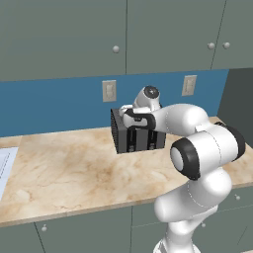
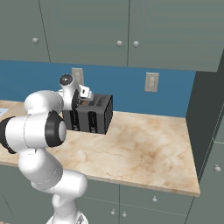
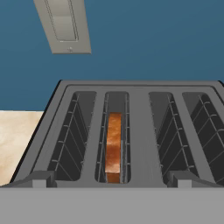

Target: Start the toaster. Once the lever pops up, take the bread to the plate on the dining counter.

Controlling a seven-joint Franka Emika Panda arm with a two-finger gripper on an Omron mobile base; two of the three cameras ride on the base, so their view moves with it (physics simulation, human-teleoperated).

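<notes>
A: Dark grey toaster [image 1: 137, 133] sits on the beige marble counter [image 1: 64, 173], back near the blue wall [image 1: 49, 106], below a wall light switch. Same toaster in right base view [image 2: 92, 114], two black lever panels on its front.

B: Where's the bread?

A: Bread [image 3: 113, 146] is in the toaster, standing on edge in the 2nd slot from left in hand view. Orange-tan face, brown crust at the near end. Sits low in the slot, top below the rim. Other slots show just wire guides.

B: And the tool?

A: Tool [image 1: 133, 118] is over the toaster's top, at the front edge, arm reaching in from lower right in left base view. In right base view the tool [image 2: 83, 98] is at the toaster's top left corner. Fingers spread fully apart, nothing between them. Can't tell if it touches the toaster; the white wrist covers that spot.

B: Anything else around?

A: Grey-green upper cabinets [image 1: 64, 34] w/ round knobs above, a 2nd light switch further right, lower cabinets [image 2: 153, 199] under the counter. White sheet-like thing [image 1: 5, 168] at the counter's far left edge, can't make out what it is.
</notes>
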